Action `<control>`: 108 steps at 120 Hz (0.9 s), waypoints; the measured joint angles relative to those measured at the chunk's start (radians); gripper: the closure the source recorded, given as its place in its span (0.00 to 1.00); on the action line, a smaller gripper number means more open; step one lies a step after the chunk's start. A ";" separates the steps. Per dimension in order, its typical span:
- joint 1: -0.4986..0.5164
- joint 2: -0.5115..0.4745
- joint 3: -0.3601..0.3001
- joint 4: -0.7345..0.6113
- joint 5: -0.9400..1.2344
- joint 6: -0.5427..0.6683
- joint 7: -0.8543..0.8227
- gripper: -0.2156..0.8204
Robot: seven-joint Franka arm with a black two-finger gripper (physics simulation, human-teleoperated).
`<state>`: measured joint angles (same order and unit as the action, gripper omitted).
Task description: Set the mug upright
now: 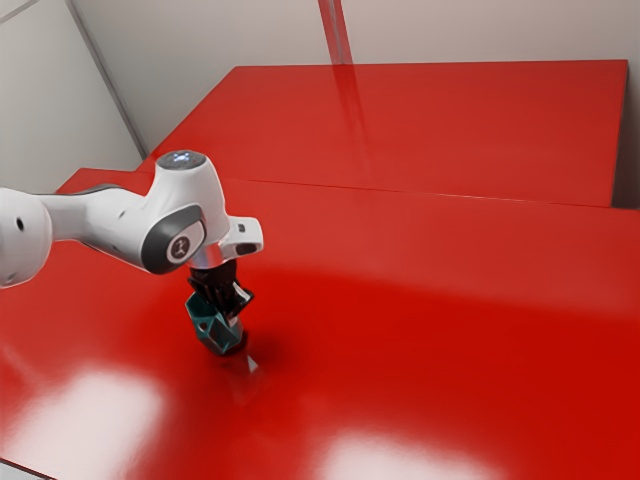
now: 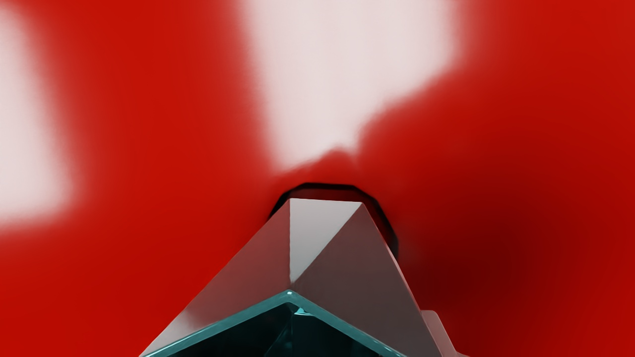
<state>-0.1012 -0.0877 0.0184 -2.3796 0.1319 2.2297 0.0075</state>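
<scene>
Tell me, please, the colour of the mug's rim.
The mug's rim is teal, best seen in the wrist view.

On the mug's point(image 1: 207, 330) side toward the exterior view's right, the desk point(image 1: 430, 360) offers a broad stretch of free room where a hand could pass low, and there is bare surface between the mug and the desk's near edge too. Straight above the mug the way is blocked by the hand point(image 1: 226, 298) reaching down to it, while the arm point(image 1: 115, 222) bars the space higher up and toward the exterior view's left; the wall point(image 1: 480, 30) stands well beyond the mug.
</scene>
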 joint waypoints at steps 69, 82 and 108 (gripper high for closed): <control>-0.002 -0.055 0.000 0.003 -0.017 0.002 -0.018 0.35; -0.001 -0.067 -0.003 0.022 -0.030 -0.013 -0.019 0.30; 0.019 -0.055 -0.067 0.161 -0.069 -0.105 -0.026 0.25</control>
<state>-0.0823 -0.1424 -0.0486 -2.2188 0.0631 2.1248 -0.0190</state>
